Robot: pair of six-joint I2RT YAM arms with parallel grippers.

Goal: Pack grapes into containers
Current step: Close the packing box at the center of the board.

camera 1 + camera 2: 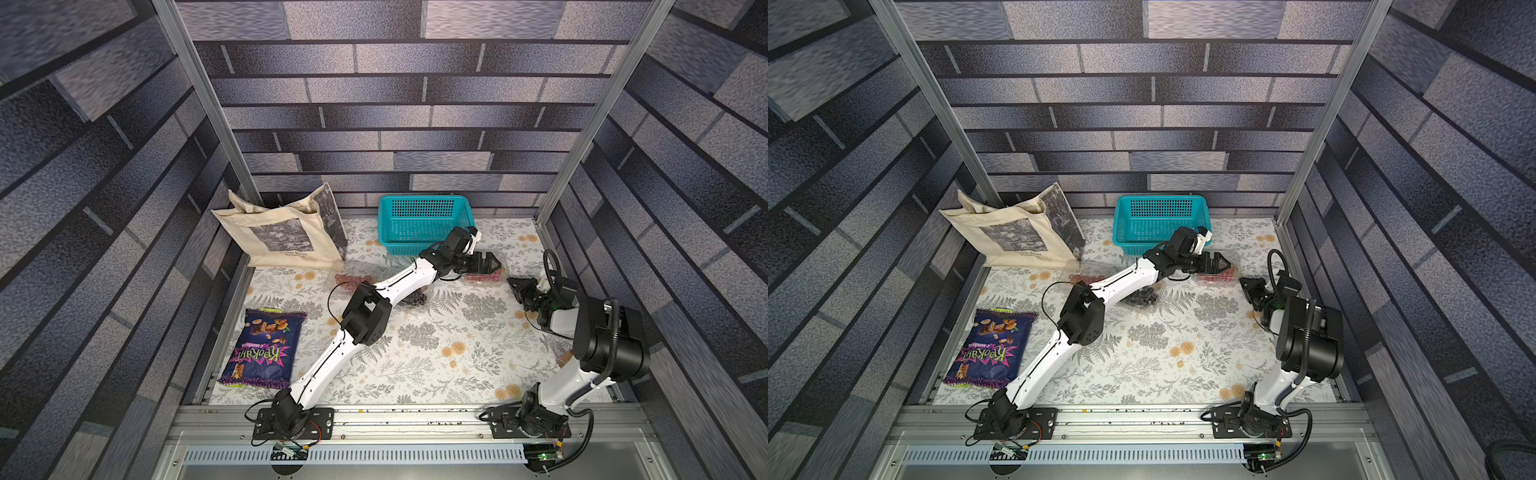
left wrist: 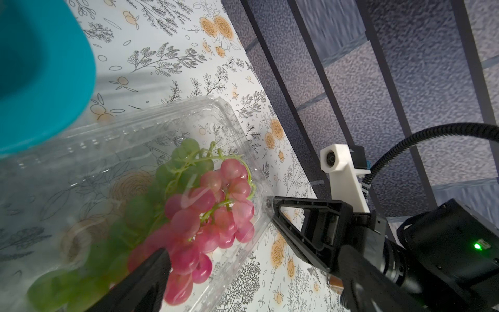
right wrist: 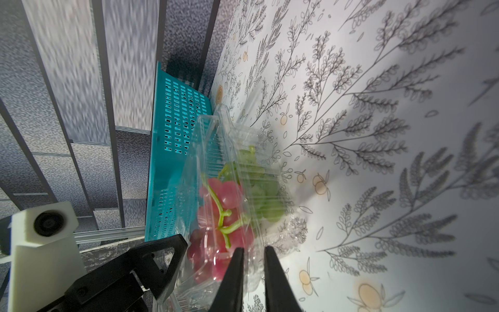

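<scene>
Scanning big to small: the table (image 1: 457, 353) is carrying a tote (image 1: 282, 237) far left, a basket (image 1: 419, 212) far middle and a snack bag (image 1: 262, 353) near left. I'm working both arms onto one spot: the container (image 2: 232, 127), sitting on the table just in front of the basket, off its front right corner. It's holding the grapes (image 2: 213, 216), a red bunch with green ones beside it, all lying inside the tray. A second container (image 1: 353, 279) with red berries and a third container (image 1: 415, 300) with dark ones are lying further left, the third partly under the left arm.

Key relation: the container's long axis is running along the basket's front wall, one short end pointing at the right claw (image 1: 512, 283). So it's lying straight ahead of that claw. Its jaws are sitting almost together, tips at that end's corner, seemingly pinching the rim. The left claw (image 1: 493, 262) is hanging right over the tray, jaws wide apart, gripping nothing. Both are at it: left on top, right at the edge.

The lid is looking unshut, tipped toward the basket, though the clear plastic is making that hard to read. I'm judging lid closing as next, with the right claw steadying that end.
</scene>
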